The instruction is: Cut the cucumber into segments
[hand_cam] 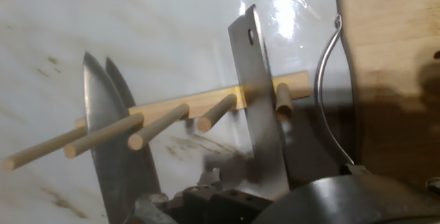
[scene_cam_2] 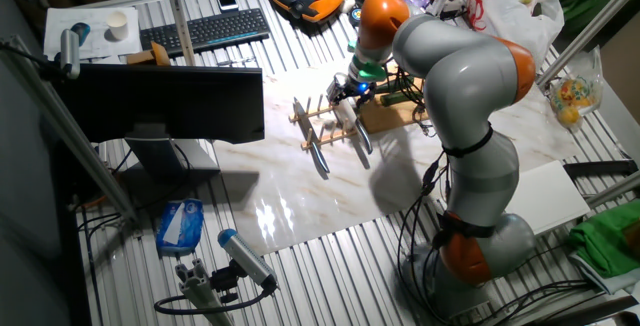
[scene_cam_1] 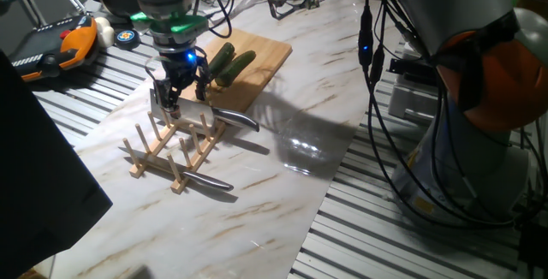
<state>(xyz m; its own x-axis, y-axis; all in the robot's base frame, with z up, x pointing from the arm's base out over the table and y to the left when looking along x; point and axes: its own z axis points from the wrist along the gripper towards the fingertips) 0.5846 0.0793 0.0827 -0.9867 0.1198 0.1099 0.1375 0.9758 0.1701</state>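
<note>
Two dark green cucumber (scene_cam_1: 231, 63) lengths lie side by side on the wooden board (scene_cam_1: 265, 52); no cut segments show. My gripper (scene_cam_1: 180, 97) hangs over the wooden peg rack (scene_cam_1: 171, 146), right at the cleaver (scene_cam_1: 193, 112) standing in it. The cleaver's handle (scene_cam_1: 235, 119) points toward my base's side. In the hand view the cleaver blade (hand_cam: 258, 114) rises between the pegs (hand_cam: 158, 124), and a second knife blade (hand_cam: 106, 141) stands to its left. My fingers are open and do not hold the cleaver. In the other fixed view the gripper (scene_cam_2: 345, 96) is over the rack (scene_cam_2: 330, 126).
A third knife (scene_cam_1: 205, 180) lies at the rack's near end. An orange pendant (scene_cam_1: 60, 48) rests at the far left. Cables (scene_cam_1: 377, 99) hang at the right beside the robot's base (scene_cam_1: 479, 116). A monitor (scene_cam_2: 150, 106) and keyboard (scene_cam_2: 200, 31) stand at the table's left side in the other fixed view.
</note>
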